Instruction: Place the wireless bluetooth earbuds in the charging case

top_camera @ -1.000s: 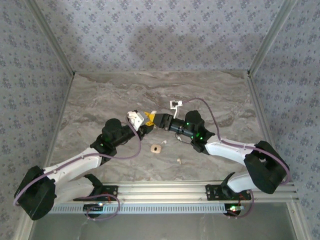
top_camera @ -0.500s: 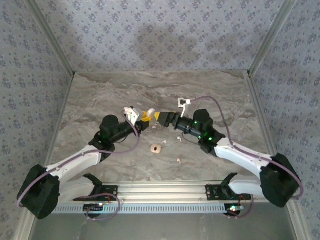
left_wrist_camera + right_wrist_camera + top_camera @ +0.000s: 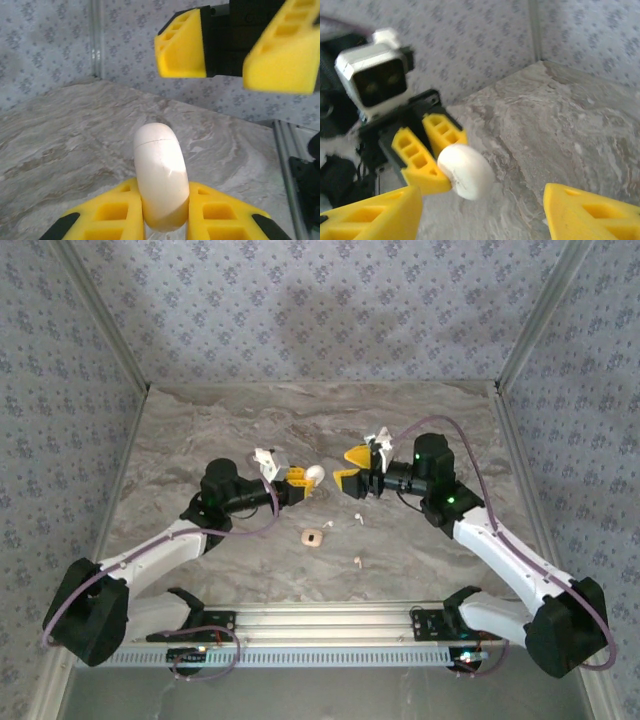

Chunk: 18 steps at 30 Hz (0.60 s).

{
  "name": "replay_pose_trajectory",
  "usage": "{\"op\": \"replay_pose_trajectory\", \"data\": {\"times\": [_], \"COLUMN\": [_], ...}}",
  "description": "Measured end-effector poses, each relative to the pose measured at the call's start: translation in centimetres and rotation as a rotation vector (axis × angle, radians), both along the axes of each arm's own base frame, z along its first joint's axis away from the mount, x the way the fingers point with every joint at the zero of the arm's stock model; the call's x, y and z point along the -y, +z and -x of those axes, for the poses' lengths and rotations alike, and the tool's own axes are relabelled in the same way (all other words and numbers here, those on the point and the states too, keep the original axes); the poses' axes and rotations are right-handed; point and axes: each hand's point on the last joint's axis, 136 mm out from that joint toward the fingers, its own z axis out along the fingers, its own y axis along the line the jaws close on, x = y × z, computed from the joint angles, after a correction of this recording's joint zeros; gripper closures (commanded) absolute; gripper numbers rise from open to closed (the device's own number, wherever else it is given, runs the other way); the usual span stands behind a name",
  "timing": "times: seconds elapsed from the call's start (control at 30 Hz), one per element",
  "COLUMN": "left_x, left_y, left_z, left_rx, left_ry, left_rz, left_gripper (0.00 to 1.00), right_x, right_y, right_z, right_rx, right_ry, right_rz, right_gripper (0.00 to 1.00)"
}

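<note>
Now, in the top external view: one second earlier both tools met at the middle of the grey marbled tabletop (image 3: 200, 430). The right tool (image 3: 350, 467) has since backed off toward 3 o'clock and stands with its jaws apart, empty. The left tool (image 3: 300, 480) is clamped on the white, rounded plastic charging case (image 3: 314, 474) and carries it alone. Judgement: the hand-over is done, and the right arm is free to fetch. The tiny whitish plastic earbuds (image 3: 356, 521) lie on the tabletop at 5 o'clock from the case, well apart from it. A beige round puck (image 3: 312, 538) lies at 6 o'clock.

Left wrist view: the charging case (image 3: 160, 175) stands on edge between the yellow fingers (image 3: 112, 212) of the left tool (image 3: 162, 200). Its lid seam is closed, so its contents cannot be told. The right tool (image 3: 230, 47) hangs at 1 o'clock, jaws apart.

Right wrist view: the left tool (image 3: 447, 160), at 9 o'clock, pinches the case (image 3: 467, 172) off the surface. The right tool (image 3: 482, 215) is spread wide below. Judgement: the lid must open before insertion.
</note>
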Motion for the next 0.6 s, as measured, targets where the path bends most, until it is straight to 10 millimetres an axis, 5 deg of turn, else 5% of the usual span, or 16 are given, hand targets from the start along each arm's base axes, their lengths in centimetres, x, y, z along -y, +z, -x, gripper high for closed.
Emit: {"op": "replay_pose_trajectory", "data": {"times": [0.6], "left_x": [1.1], "left_y": [0.6], "left_z": [2.0], "left_rx": [-0.006], "left_ry": [-0.157], "left_rz": [0.029], "left_gripper": [0.8], "right_x": [-2.1], "right_y": [-1.4], "right_z": [1.6], "right_rx": [0.158], "right_ry": [0.296], "right_rz": [0.135], "right_gripper": [0.39]}}
